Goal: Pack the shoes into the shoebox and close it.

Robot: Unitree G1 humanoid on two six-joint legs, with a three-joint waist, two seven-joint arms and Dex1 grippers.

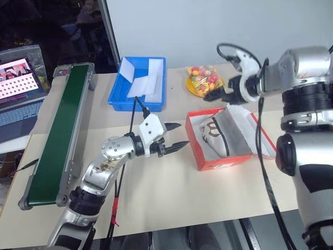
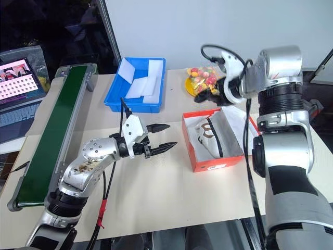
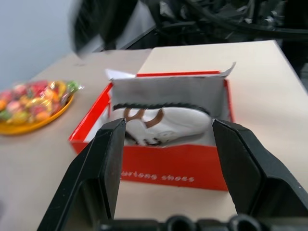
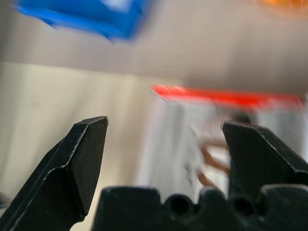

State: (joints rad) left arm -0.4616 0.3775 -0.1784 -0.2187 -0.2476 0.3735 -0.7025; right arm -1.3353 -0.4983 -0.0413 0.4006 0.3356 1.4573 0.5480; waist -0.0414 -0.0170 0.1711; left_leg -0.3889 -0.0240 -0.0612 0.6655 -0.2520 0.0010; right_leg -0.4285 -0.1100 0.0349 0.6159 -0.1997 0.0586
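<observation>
A red rectangular cardboard shoebox [image 1: 229,165], white inside, sits open on the pale tabletop [image 1: 156,198] with a white sneaker with dark brown laces [image 1: 214,136] lying in it. The left gripper [image 1: 178,136], its two black fingers spread, hovers just short of the box's left side. The right gripper [image 1: 215,94] hangs above the box's far end, close to a yellow plate of coloured sweets [image 1: 204,80]. Beyond the left gripper stands a blue plastic bin [image 1: 137,84].
</observation>
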